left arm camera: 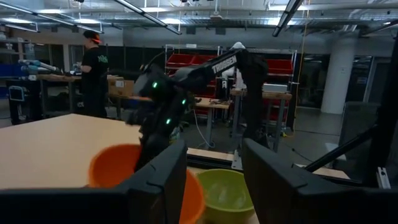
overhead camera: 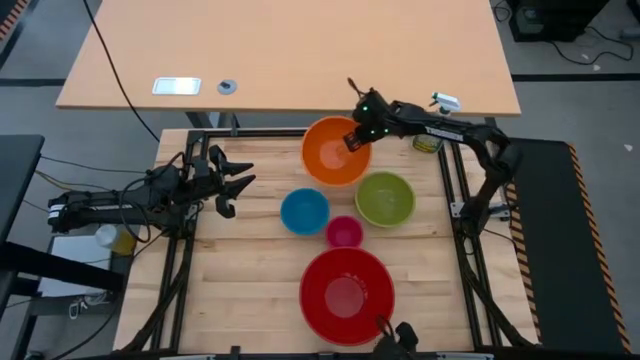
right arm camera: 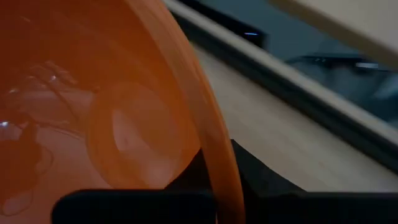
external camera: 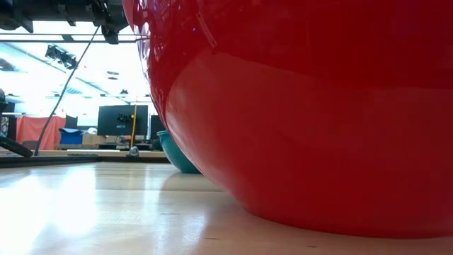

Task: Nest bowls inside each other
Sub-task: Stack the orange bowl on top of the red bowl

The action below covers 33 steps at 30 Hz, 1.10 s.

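Note:
Five bowls are in the high view. The orange bowl (overhead camera: 335,152) is at the far middle, with my right gripper (overhead camera: 355,138) shut on its far right rim. The olive-green bowl (overhead camera: 385,198), the blue bowl (overhead camera: 304,211) and the small pink bowl (overhead camera: 344,232) rest on their bases mid-table. The big red bowl (overhead camera: 346,295) stands near the front edge and fills the low view (external camera: 297,120). My left gripper (overhead camera: 240,185) waits open at the left, above the table and touching nothing. My right gripper pinches the orange bowl's rim (right arm camera: 214,163) on the bowl's far right side, one finger inside the bowl and one outside (right arm camera: 258,177). The fingers come slanting down from the table's far right. No view shows whether the bowl's base is on the table.
A green spray bottle (overhead camera: 428,142) stands at the far right, just behind the right arm. A light wooden desk (overhead camera: 290,50) lies beyond the table's far edge. A person (left arm camera: 93,68) stands far back in the room. Bare wood lies at the near left (overhead camera: 240,280).

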### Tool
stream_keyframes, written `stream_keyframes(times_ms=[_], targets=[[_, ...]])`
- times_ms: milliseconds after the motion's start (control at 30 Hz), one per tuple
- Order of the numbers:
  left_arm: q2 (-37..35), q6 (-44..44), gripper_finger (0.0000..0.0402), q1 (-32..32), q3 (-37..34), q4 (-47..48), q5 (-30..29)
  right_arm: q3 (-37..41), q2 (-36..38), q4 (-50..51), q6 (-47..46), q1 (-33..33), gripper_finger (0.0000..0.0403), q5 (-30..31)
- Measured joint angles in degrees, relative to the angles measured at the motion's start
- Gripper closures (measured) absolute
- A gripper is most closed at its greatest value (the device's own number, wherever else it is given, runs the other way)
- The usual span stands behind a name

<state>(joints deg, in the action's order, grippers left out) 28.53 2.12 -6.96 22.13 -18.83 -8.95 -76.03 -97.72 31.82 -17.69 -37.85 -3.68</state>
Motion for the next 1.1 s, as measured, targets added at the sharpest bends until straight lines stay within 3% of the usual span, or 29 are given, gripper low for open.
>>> stream_keyframes(times_ms=[133,267,433,633,833,1100], targets=[[0.3,0.0,0.0246,0.0,0.0,0.4,0.0,0.0,4.3,2.1,1.3,0.9,0.0380,-11.0],[3.7,0.0,0.0246,0.0,0.0,1.0,0.0,0.0,8.9,7.7,1.3,5.7,0.0376,-14.4],[9.3,-0.2,0.0246,0.0,0.2,-0.4,0.0,0.0,14.3,14.3,0.2,17.0,0.0376,-12.0],[12.2,2.0,0.0246,0.1,3.6,3.0,0.0,0.0,16.4,15.4,-6.5,33.4,0.0375,-4.9],[12.9,2.8,0.0246,0.0,3.8,3.3,0.0,0.0,11.6,12.1,-13.8,45.4,0.0374,-3.4],[12.3,4.6,0.0246,0.1,3.8,3.0,0.0,0.0,3.6,12.1,-21.9,54.4,0.0375,1.5]])
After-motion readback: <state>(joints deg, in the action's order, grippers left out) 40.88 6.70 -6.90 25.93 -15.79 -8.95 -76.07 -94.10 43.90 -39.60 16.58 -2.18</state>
